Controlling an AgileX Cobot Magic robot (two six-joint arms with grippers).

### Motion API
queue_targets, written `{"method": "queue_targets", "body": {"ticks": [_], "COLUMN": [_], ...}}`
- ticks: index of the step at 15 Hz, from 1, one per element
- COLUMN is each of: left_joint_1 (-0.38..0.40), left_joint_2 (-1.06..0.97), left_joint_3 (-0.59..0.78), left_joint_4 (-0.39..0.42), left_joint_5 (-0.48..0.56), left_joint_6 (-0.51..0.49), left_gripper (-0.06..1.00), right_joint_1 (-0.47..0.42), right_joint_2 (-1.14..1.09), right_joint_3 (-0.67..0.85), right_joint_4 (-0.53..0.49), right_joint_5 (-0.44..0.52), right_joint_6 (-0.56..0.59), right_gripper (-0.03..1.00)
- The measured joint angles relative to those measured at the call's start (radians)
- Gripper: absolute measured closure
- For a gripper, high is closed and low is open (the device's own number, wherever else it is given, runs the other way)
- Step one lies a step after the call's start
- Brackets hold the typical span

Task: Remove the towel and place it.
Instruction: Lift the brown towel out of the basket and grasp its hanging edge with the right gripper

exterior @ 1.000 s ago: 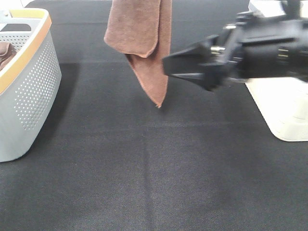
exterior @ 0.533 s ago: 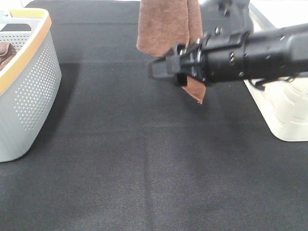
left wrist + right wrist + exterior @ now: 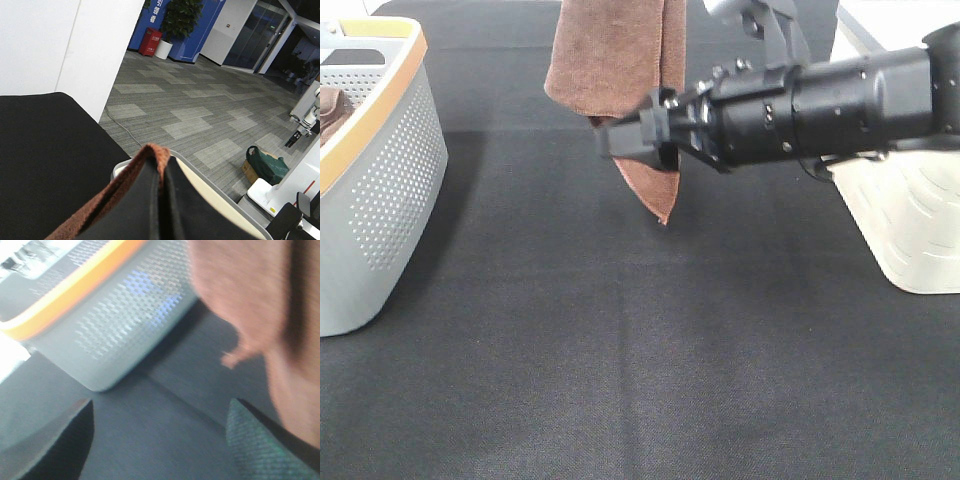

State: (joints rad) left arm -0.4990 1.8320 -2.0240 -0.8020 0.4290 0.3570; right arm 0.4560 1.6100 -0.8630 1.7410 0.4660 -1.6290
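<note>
The reddish-brown towel hangs folded from above the frame in the exterior view, its lowest corner pointing down clear of the black table. My left gripper is shut on the towel's top edge; it is out of the exterior view. My right gripper reaches in from the right at the height of the towel's lower part and partly hides it. In the blurred right wrist view the right gripper is open, its fingers wide apart, with the towel just beyond one finger.
A grey perforated basket with an orange rim stands at the left edge, also seen in the right wrist view. A darker brown cloth lies inside it. A white container stands at the right. Black cloth covers the table.
The right arm has swept left across the front of the towel and its fingers have spread wider. The hanging towel swung right, then back left.
</note>
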Motion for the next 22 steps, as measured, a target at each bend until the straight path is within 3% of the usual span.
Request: {"method": "queue_targets", "body": {"ticks": [5, 8, 11, 22], "left_joint_1": [0.000, 0.000, 0.000, 0.000], "left_joint_2": [0.000, 0.000, 0.000, 0.000], "left_joint_3": [0.000, 0.000, 0.000, 0.000], "left_joint_4": [0.000, 0.000, 0.000, 0.000], "left_joint_5": [0.000, 0.000, 0.000, 0.000], "left_joint_6": [0.000, 0.000, 0.000, 0.000], "left_gripper": [0.94, 0.94, 0.94, 0.94], "right_joint_1": [0.000, 0.000, 0.000, 0.000], "right_joint_2": [0.005, 0.005, 0.005, 0.025], "right_joint_3": [-0.010, -0.011, -0.013, -0.105], "right_joint_4": [0.000, 0.001, 0.001, 0.001], "right_joint_5": [-0.017, -0.164, -0.183, -0.095], "right_joint_6": [-0.009, -0.010, -0.010, -0.012], "right_gripper": [0.26, 0.26, 0.26, 0.30]}}
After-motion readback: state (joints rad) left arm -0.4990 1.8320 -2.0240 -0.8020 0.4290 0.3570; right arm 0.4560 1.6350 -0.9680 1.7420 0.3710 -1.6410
